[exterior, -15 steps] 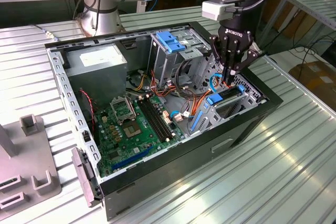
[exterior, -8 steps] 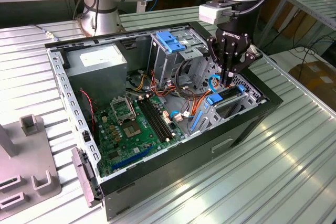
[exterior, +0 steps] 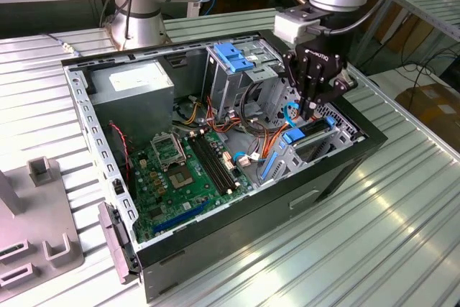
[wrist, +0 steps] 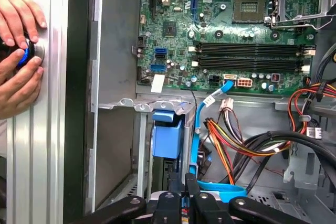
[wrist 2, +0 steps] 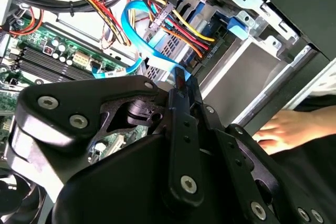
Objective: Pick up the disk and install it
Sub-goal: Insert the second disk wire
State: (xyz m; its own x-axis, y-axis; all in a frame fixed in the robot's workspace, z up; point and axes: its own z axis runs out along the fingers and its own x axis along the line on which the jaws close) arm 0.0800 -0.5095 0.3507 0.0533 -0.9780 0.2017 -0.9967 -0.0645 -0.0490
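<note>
Disk: the disk [exterior: 310, 131] is seen in the exterior view lying low at the front corner of the open computer case [exterior: 345, 170], set into the lower drive bay with its blue carrier edge showing; in the first wrist view its blue carrier [wrist: 168, 135] is seen directly ahead of the jaws.

Long axis: the disk appears to run along the bay, pointing from the case's front wall inward toward the motherboard [exterior: 190, 167]; this is judged from the exterior view.

Gripper: the gripper [exterior: 310, 109] is held just behind the drive bay, with its fingertips down at the light-blue cable.

Jaws: in both wrist views the jaws are seen drawn close together with the light-blue cable running to between them, so a pinch on the cable is judged; only a narrow gap is left.

Relation: the disk lies in front of the jaws, not between them.

Cables: a light-blue data cable [wrist 2: 134, 35] is seen running to between the jaws, and a bundle of coloured power wires [wrist 2: 173, 22] just beside them.

Cage: the upper drive cage with its blue latch [exterior: 231, 57] stands behind, apart from the gripper.

Person: hands [wrist: 18, 51] are seen on the ribbed desk [exterior: 374, 235] outside the case wall, resting on a round button.
</note>
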